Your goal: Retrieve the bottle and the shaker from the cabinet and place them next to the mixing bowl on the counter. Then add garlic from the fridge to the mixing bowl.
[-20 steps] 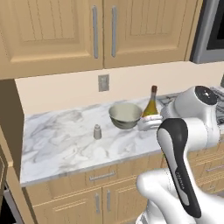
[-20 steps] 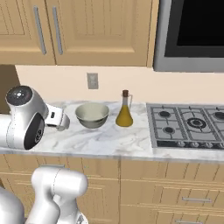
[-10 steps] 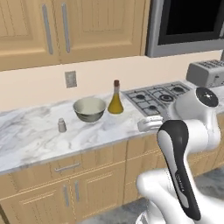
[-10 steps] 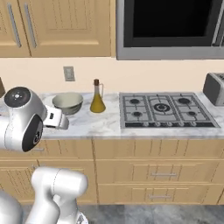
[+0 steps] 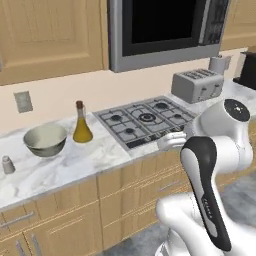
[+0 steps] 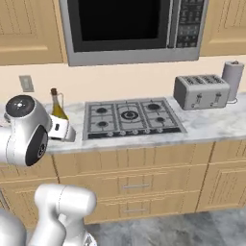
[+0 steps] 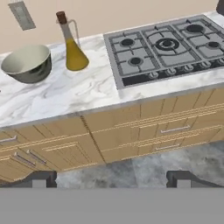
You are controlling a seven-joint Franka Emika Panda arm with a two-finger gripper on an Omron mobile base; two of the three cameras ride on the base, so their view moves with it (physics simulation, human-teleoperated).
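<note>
Bottle and shaker delivered; base in transit toward the fridge. The claw [image 7: 112, 177], spread and carrying nothing, hangs off the desk edge, aimed at the drawer fronts. Ahead and to its left on the white marbled desk [image 5: 55, 172] stand the slim glass bottle of amber oil with a dark stopper [image 5: 82, 123], just beside the grey metal mixing bowl [image 5: 45, 140], and the small grey shaker [image 5: 7, 164], farther left, near the bowl: judged set there as the task requires. Compared with half a second ago, the whole view has slid rightward, bringing the silver toaster [image 6: 200, 91] and paper-towel roll [image 6: 233, 79] nearer; the camera moved, not the objects.
</note>
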